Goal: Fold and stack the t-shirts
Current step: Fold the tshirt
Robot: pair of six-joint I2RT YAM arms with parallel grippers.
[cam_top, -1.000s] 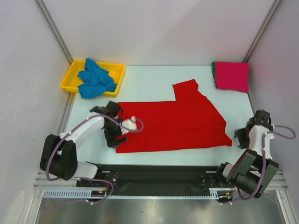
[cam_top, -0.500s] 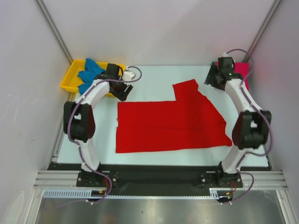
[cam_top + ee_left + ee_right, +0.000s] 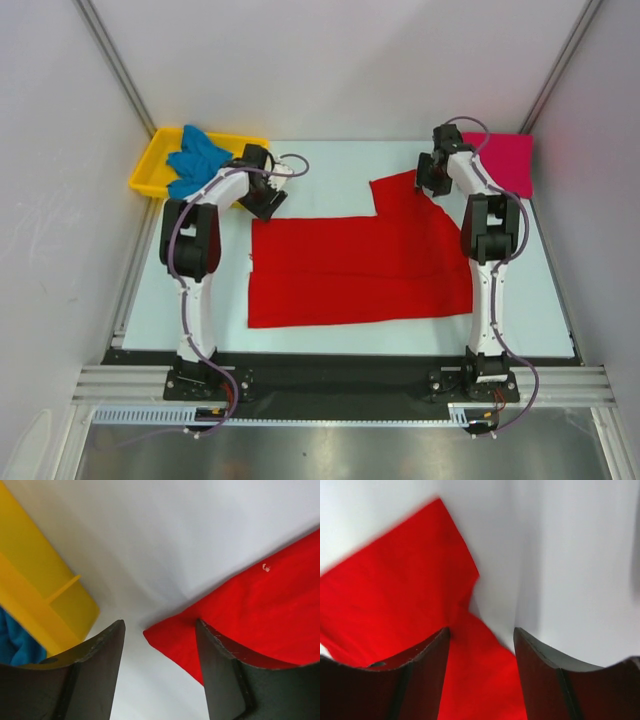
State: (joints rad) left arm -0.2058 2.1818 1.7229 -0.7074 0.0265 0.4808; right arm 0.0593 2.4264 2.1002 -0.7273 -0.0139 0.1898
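Note:
The bright red t-shirt (image 3: 360, 265) lies spread flat mid-table. My left gripper (image 3: 266, 206) is open just above its far left corner; in the left wrist view that red corner (image 3: 175, 642) lies between my open fingers (image 3: 160, 625), not gripped. My right gripper (image 3: 427, 183) is open over the red sleeve at the far right; in the right wrist view the red cloth edge (image 3: 470, 630) lies between the jaws of this gripper (image 3: 481, 630). The blue t-shirt (image 3: 195, 160) is bunched in the tray. The magenta-pink t-shirt (image 3: 512, 165) lies folded at the back right. Its green edge is hidden.
The yellow plastic tray (image 3: 150, 170) stands at the back left corner, close to my left gripper; its wall shows in the left wrist view (image 3: 40, 595). Both arms stretch far out over the table's sides. White walls enclose the table.
Both arms swung out from their folded pose near the bases. Over the last half second the left gripper came down to the red shirt's corner and the right moved left onto the sleeve.

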